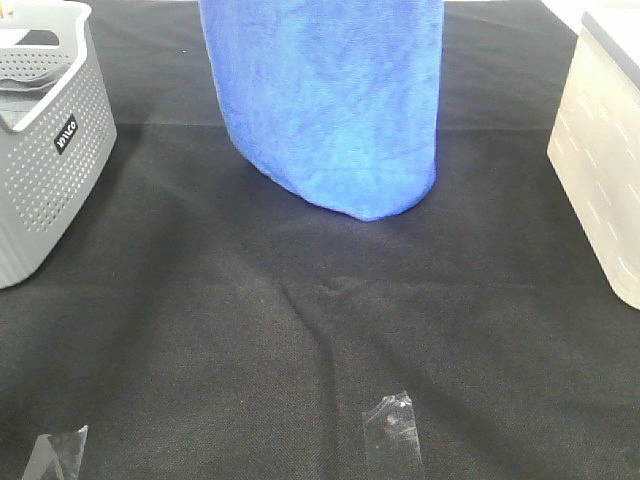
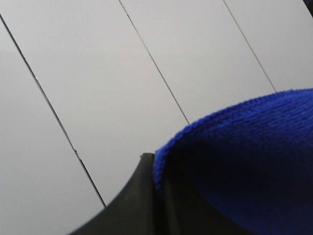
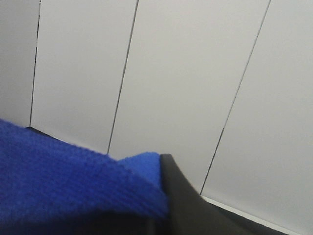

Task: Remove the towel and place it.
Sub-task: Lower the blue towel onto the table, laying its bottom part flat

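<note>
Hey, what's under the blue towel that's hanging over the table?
Below the towel only the black table cloth shows. The stretch of cloth behind the towel is covered, so anything lying there is hidden.

Left hand (image 2: 157,196): jaws closed, clamped on the towel (image 2: 244,161) edge. Right hand (image 3: 168,215): jaws closed, clamped on the same towel's edge.

You've got a black table cloth (image 1: 300,340), grey basket (image 1: 45,150) at its left edge, white bin (image 1: 600,160) at its right; pale seamed panels (image 2: 98,73).
</note>
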